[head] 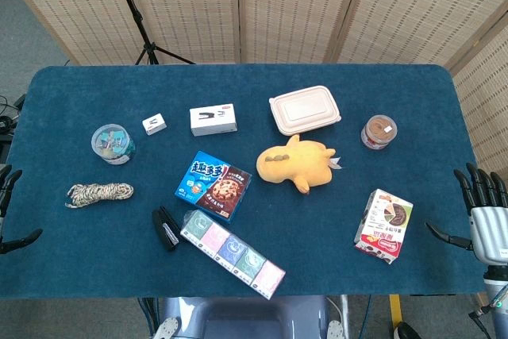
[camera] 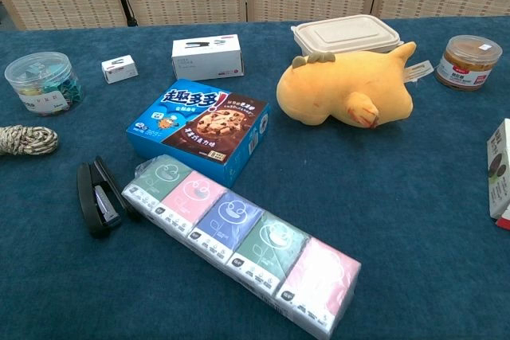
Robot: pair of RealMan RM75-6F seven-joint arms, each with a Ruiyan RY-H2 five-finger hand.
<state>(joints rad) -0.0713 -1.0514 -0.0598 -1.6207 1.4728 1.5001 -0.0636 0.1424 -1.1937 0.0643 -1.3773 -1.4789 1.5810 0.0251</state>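
Two hands sit at opposite edges of the table point(head: 48, 275), both with fingers spread and holding nothing. At the far left edge, the left hand point(head: 9, 212) shows only its dark fingertips; the coil of rope point(head: 99, 193) lies nearest it, just inward toward the table's middle, its long axis running left to right. Beyond the rope stands the clear tub of clips point(head: 113, 143). Farther along come the black stapler point(head: 165, 228), the blue cookie box point(head: 213, 186) and the row of tissue packs point(head: 232, 253), slanting toward the near edge. At the right edge, the right hand point(head: 486, 216) is open beside the snack box point(head: 384, 225), which lies just to its inner side.
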